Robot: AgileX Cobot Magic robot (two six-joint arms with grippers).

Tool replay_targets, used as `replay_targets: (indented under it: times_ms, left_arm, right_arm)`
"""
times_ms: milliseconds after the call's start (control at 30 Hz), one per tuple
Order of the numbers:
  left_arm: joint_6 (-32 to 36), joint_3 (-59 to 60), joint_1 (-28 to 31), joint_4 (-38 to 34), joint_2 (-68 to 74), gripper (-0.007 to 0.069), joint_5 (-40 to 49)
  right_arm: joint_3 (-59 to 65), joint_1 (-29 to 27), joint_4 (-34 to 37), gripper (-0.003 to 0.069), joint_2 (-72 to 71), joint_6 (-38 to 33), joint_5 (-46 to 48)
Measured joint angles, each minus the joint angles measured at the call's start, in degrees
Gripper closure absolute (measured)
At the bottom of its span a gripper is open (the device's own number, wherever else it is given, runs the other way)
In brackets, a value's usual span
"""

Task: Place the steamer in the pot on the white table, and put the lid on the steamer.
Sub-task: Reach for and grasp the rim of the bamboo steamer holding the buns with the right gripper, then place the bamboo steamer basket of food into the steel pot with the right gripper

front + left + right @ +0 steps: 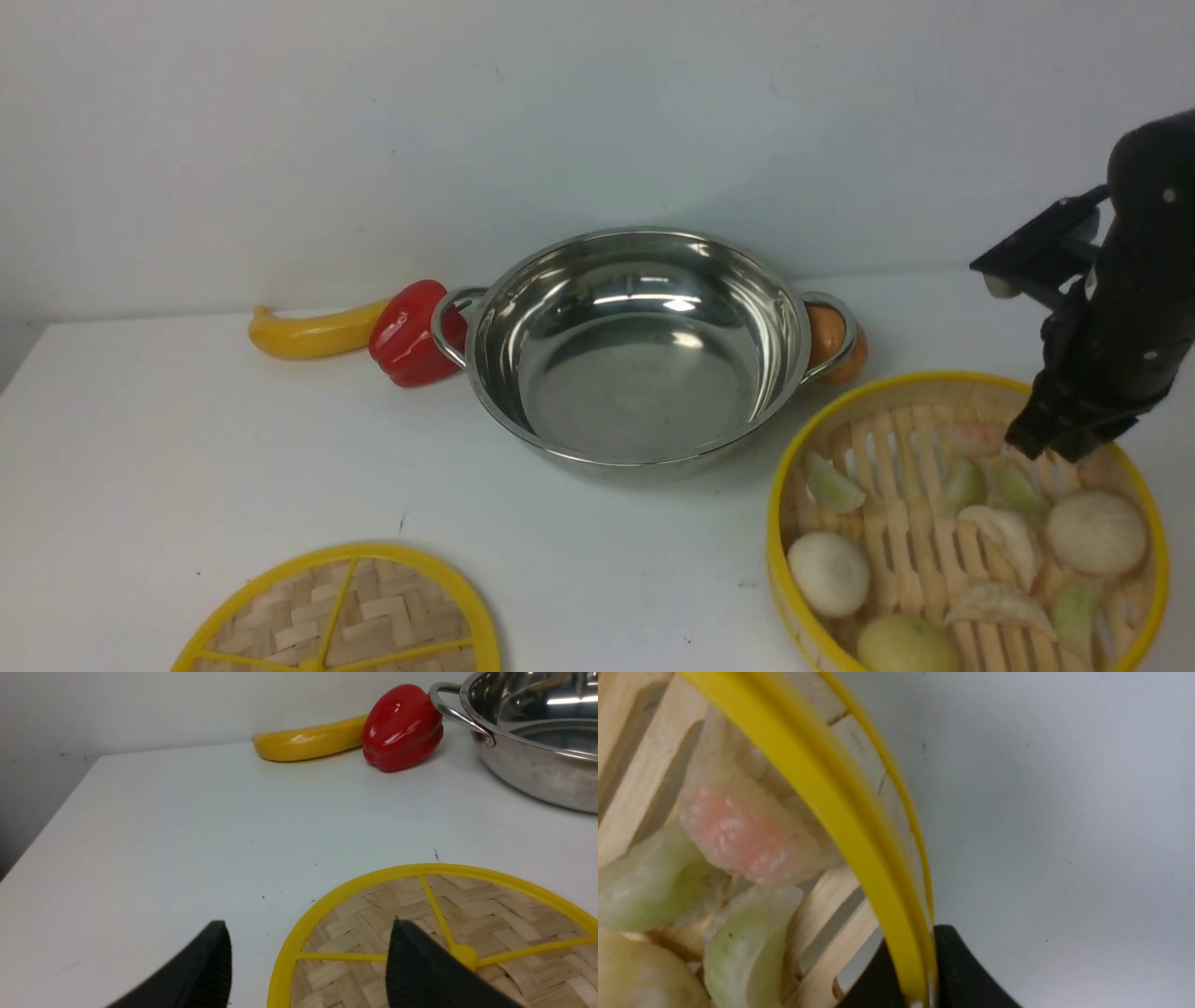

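Observation:
The steamer (794, 597), a yellow-rimmed bamboo basket with a slatted floor, stands on the white table (187, 448) at the front right, holding dumplings and buns. My right gripper (1055, 439) is at its far rim. In the right wrist view the right gripper (917, 940) has one finger inside and one outside the steamer's wall (808, 774), shut on it. The shiny empty pot (635, 373) sits mid-table. The woven lid (345, 607) lies flat at the front left. My left gripper (308, 924) hovers open over the lid's (467, 914) near edge, well in front of the pot (537, 770).
A yellow banana-like fruit (308, 334) and a red pepper (411, 333) lie against the pot's left handle. An orange-brown round thing (836, 341) sits behind its right handle. The table's left edge shows in the left wrist view.

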Motion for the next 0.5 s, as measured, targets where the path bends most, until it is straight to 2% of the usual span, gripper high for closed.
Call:
replay_targets:
  times_ms: [500]
  left_arm:
    - [0.00,0.00,0.00,0.00,0.00,0.0209,0.00]
  right_arm:
    - [-7.61,0.00,7.92,0.0605,2.97,-1.47,3.90]
